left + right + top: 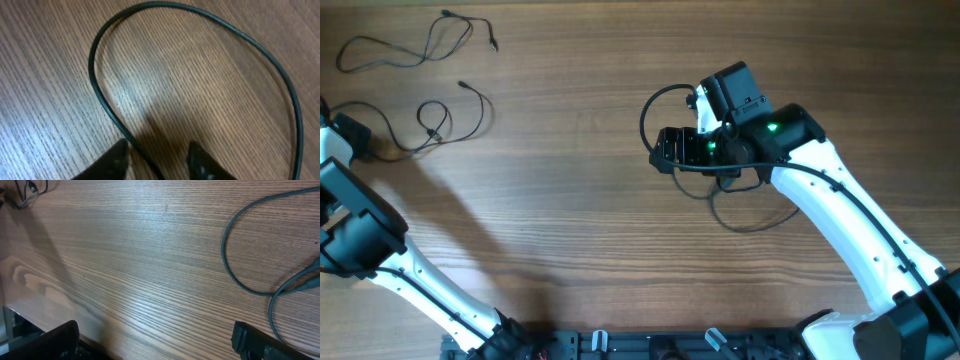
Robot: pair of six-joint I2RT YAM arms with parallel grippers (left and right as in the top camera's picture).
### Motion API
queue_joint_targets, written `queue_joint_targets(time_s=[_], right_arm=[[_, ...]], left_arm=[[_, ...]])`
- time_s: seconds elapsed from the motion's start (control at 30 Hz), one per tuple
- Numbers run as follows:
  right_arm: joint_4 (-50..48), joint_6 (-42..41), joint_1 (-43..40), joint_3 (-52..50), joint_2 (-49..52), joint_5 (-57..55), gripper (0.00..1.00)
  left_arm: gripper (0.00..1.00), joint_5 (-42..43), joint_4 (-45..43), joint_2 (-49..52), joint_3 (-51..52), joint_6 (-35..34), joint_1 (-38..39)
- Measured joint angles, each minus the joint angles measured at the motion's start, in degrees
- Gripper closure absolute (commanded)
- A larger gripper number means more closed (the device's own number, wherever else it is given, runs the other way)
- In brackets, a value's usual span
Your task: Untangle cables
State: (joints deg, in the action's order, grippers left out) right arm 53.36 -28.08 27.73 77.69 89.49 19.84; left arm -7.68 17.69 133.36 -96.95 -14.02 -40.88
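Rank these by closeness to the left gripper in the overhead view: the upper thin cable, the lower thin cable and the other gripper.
1. Lower thin cable, at the far left; one end runs right up to the left gripper.
2. Upper thin cable, in the top-left corner, lying apart above the lower one.
3. Right gripper, right of centre, clearly the farthest.

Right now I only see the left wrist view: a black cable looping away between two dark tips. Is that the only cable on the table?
Observer: No. From overhead, a second thin cable lies beyond your cable, apart from it.
Operator: Where is the other arm?
Observer: The right tool hangs open over a dark cable near the middle of the table, holding nothing.
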Motion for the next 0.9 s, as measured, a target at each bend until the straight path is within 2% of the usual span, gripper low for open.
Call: queue_joint_targets(time_s=[0.07, 0.17, 0.4, 0.43, 0.47, 0.5, 0.57, 0.63, 0.67, 0.77, 0.9], right_arm=[[-0.17, -0.17, 0.00, 0.00, 0.00, 0.00, 0.00], [-0.22, -0.17, 0.00, 0.00, 0.00, 0.00, 0.00], [-0.22, -0.20, 0.00, 0.00, 0.00, 0.00, 0.00], [-0.22, -0.37, 0.00, 0.00, 0.00, 0.00, 0.00], [-0.22, -0.59, 0.00, 0.00, 0.00, 0.00, 0.00], [-0.22, -0.83, 0.00, 0.00, 0.00, 0.00, 0.00], [-0.22, -1.05, 0.00, 0.00, 0.00, 0.00, 0.00], [-0.22, -1.27, 0.00, 0.00, 0.00, 0.00, 0.00], [-0.22, -1.33, 0.00, 0.00, 0.00, 0.00, 0.00], [-0.20, -1.51, 0.00, 0.00, 0.00, 0.00, 0.00], [-0.20, -1.68, 0.00, 0.00, 0.00, 0.00, 0.00]], left_arm=[[0.89, 0.00, -0.66, 0.00, 0.00, -0.15, 0.00], [0.96, 0.02, -2.45, 0.07, 0.00, -0.07, 0.00], [0.96, 0.00, -5.95, 0.13, 0.00, -0.04, 0.00], [0.94, 0.02, -6.29, 0.15, 0.00, -0.04, 0.00], [0.85, 0.02, -6.60, 0.15, 0.00, -0.04, 0.00], [0.69, 0.02, -6.97, 0.15, 0.00, -0.07, 0.00], [0.72, 0.02, -7.39, 0.15, 0.00, 0.15, 0.00], [0.70, 0.00, -7.54, 0.15, 0.00, 0.00, 0.00], [0.66, 0.00, -7.63, 0.15, 0.00, -0.04, 0.00], [0.48, 0.02, -8.24, 0.15, 0.00, 0.72, 0.00], [0.45, 0.02, -8.85, 0.15, 0.00, 2.43, 0.00]])
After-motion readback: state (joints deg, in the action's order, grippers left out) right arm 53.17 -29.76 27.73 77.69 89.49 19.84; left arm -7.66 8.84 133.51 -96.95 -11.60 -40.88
